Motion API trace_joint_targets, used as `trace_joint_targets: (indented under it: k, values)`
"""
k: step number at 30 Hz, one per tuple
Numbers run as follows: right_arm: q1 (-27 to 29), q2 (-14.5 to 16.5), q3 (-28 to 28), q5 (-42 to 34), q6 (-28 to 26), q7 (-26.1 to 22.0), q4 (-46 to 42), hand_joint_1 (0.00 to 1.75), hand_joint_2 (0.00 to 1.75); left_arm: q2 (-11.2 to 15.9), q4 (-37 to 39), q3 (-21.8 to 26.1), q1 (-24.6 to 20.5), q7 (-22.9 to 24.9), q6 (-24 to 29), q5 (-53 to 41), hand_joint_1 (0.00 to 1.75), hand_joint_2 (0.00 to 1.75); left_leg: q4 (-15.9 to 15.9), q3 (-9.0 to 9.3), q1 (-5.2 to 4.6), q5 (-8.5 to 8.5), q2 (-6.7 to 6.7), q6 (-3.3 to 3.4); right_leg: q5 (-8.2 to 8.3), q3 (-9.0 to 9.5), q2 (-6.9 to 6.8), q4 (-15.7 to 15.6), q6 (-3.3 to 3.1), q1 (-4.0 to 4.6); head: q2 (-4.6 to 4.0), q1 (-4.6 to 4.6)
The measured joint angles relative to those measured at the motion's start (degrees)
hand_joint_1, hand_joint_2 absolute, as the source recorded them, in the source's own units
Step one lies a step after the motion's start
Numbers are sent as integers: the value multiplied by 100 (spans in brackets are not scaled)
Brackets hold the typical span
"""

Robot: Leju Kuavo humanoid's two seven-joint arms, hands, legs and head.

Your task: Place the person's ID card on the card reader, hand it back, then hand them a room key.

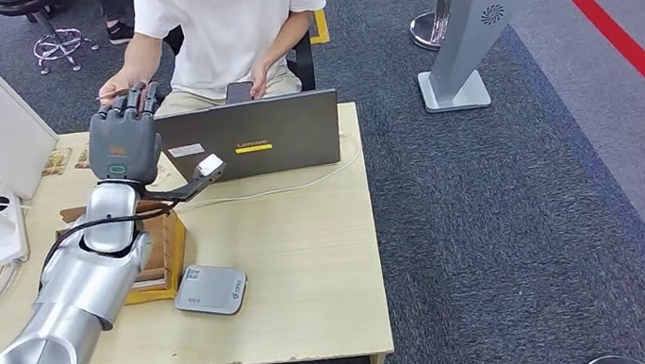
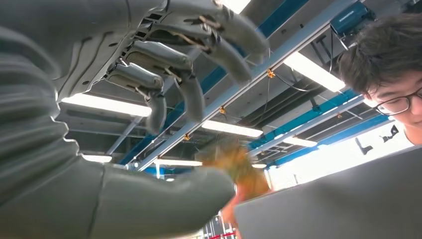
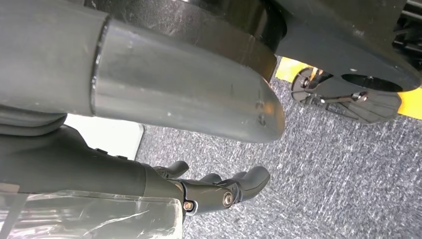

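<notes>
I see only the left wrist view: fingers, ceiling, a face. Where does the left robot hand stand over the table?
Observer: In the head view, the left robot hand is raised over the far edge of the table, left of the laptop.
Operator: Is the person reaching to it?
Observer: Yes, the person's hand is just behind its fingers.
Operator: And the card reader?
Observer: The card reader lies nearer the robot, with no card visible on it.

grey laptop (image 1: 251, 138) — yellow strip; pale wood table (image 1: 312, 269); white shirt (image 1: 229, 19).
</notes>
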Motion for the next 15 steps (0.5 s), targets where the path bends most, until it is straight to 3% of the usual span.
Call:
trace_joint_targets:
  k: [9, 15]
  values:
    - [60, 0, 1, -25, -61, -32, 2, 0, 0, 317, -506, 486, 460, -636, 201, 436, 0, 175, -1, 0, 0, 1, 1, 1, -1, 0, 1, 3, -1, 0, 0, -1]
    - [101, 0, -2, -124, -114, -143, 2, 0, 0, 837, -1198, 1028, 1012, -1069, 278, 1156, 0, 175, -12, 5, -1, -6, 25, -9, -5, 10, 28, 9, -6, 1, 0, 6]
